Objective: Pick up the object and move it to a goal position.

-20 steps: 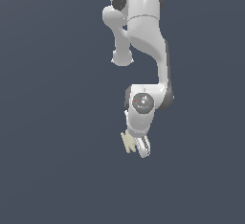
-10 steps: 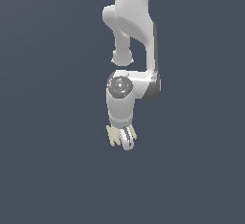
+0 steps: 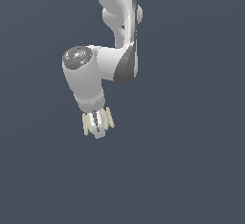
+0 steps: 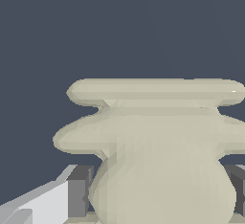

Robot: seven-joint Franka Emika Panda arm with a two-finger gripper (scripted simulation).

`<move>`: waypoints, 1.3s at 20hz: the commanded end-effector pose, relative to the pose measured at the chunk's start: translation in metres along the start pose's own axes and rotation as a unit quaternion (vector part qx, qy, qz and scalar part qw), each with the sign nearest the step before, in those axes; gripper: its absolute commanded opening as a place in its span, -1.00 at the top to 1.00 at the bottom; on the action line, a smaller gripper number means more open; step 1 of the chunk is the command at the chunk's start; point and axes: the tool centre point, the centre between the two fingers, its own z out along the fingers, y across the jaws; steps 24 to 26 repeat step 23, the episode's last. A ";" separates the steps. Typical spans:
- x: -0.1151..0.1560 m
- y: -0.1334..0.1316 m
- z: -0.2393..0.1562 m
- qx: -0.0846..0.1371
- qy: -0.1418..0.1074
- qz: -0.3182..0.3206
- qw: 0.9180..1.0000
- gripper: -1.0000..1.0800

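Observation:
The object is a small pale cream-yellow spool with several parallel ribs. In the exterior view it sits between the fingers of my gripper, with ribs showing on both sides of the white fingers. My gripper is shut on it and hangs below the white arm over the plain dark ground. In the wrist view the object fills the lower part of the frame, its ribs stacked crosswise, with a dark grey finger pad pressed on one side and another pad on the other. No goal marker shows.
The white arm's wrist and upper links rise above the gripper. Only a flat dark blue-grey ground surrounds it.
The arm has swung toward the exterior view's left with the object held in the gripper. The wrist has turned, and the arm appears larger in the frame.

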 end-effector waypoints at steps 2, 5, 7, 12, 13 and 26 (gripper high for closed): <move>0.030 0.015 -0.028 0.000 0.000 0.000 1.000 1.00; 0.055 0.026 -0.051 0.000 0.000 0.000 1.000 1.00; 0.070 0.033 -0.066 0.000 0.001 -0.001 1.000 1.00; 0.098 0.043 -0.092 0.000 0.001 -0.001 1.000 1.00; 0.102 0.045 -0.095 0.000 0.001 -0.001 1.000 1.00; 0.112 0.046 -0.103 0.000 0.001 -0.001 1.000 1.00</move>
